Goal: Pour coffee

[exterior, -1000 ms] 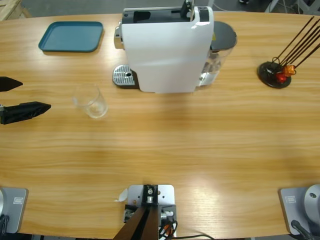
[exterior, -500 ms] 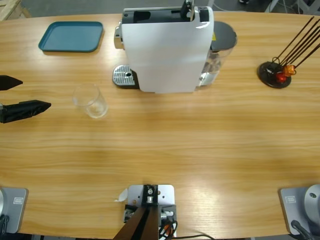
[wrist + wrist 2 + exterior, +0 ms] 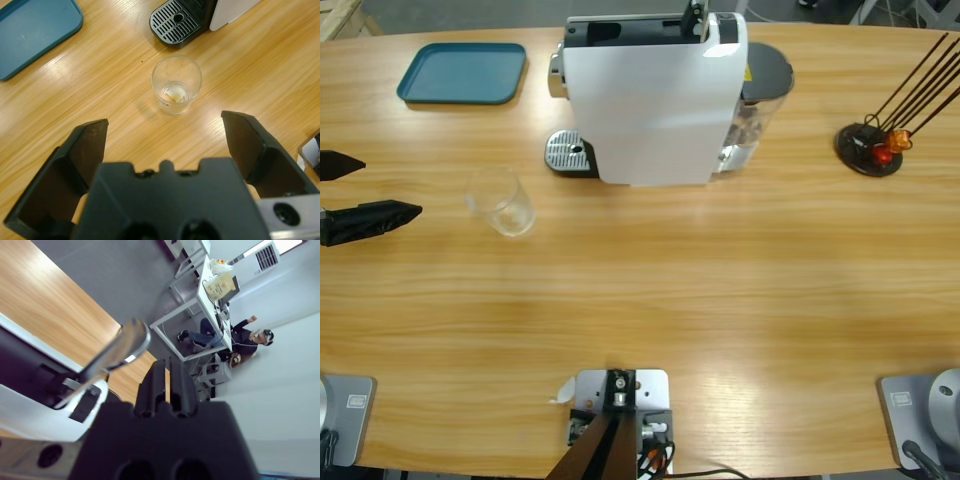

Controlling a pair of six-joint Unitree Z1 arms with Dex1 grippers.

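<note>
At the left edge of the high view, the left gripper (image 3: 360, 190) is seen with its two black jaws spread wide and nothing held between them. Just to its right, a small clear glass tumbler (image 3: 501, 201) stands upright on the long wooden table (image 3: 720, 290), apart from the jaws; in the left wrist view it (image 3: 176, 84) lies ahead of the open jaws, and only a pale trace is seen at its bottom, so dark coffee cannot be made out. Toward the upper left, a teal rectangular tray (image 3: 463, 72) lies flat. At the upper middle, a white coffee machine (image 3: 655, 95) with a round perforated metal drip grate (image 3: 568, 152) is seen, the tumbler being near the grate but not on it. At the far right, a black round holder of dark sticks (image 3: 869, 147) stands. In the right wrist view, the right gripper (image 3: 166, 382) is seen with its jaws pressed together, empty, beside the machine's silver lever (image 3: 112, 355).
</note>
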